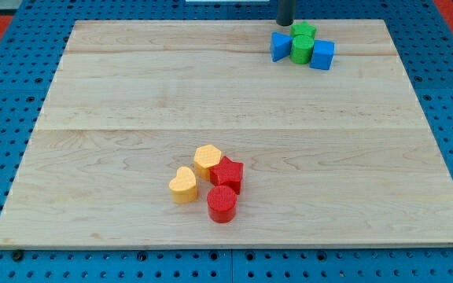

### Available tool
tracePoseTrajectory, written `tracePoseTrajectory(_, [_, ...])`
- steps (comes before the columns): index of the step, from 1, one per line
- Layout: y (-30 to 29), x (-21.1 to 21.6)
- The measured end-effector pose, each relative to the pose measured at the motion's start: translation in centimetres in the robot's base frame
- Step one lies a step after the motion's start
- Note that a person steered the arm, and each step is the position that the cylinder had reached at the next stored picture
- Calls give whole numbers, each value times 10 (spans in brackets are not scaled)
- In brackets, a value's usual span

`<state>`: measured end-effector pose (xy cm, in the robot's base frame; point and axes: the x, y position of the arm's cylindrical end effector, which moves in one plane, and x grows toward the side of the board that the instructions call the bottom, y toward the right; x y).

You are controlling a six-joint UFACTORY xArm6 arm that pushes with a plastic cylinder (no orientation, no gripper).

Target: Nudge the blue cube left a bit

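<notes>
Bench [234, 102]: wooden board, light planks, on a blue pegboard base [6, 47] that shows on all sides.

Rod: dark, comes in from the view's top edge, right of centre. My tip [285, 23] sits at the board's far edge. No hand on this rig, just the rod, so no open or closed state to give.

Near group, right by my tip, packed tight:
- blue cube [322, 55]: below and to the view's right of my tip, right-hand end of the group, apart from the tip. Its left face touches or nearly touches the green cylinder.
- green cylinder [302, 49]: just below-right of my tip, between the two blue blocks.
- green star [303, 31]: just to the view's right of my tip, very close; can't tell if they touch. It is behind the green cylinder.
- blue block [279, 45]: directly below my tip, left end of the group. Shape unclear, looks wedge-like.

Far group, well apart from my tip, toward the view's bottom and left of it:
- red star [228, 173]: middle of that cluster.
- red cylinder [222, 203]: below the red star, touching it.
- yellow hexagon-like block [207, 159]: up-left of the red star, touching.
- yellow heart [183, 185]: leftmost, just beside the hexagon-like block.
</notes>
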<state>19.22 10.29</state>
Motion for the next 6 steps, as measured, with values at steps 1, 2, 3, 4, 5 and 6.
tracePoseTrajectory(1, [31, 1])
tracePoseTrajectory(2, [82, 14])
tracePoseTrajectory(3, [70, 20])
tracePoseTrajectory(4, [79, 48])
tracePoseTrajectory(5, [98, 117])
tracePoseTrajectory(6, [135, 202])
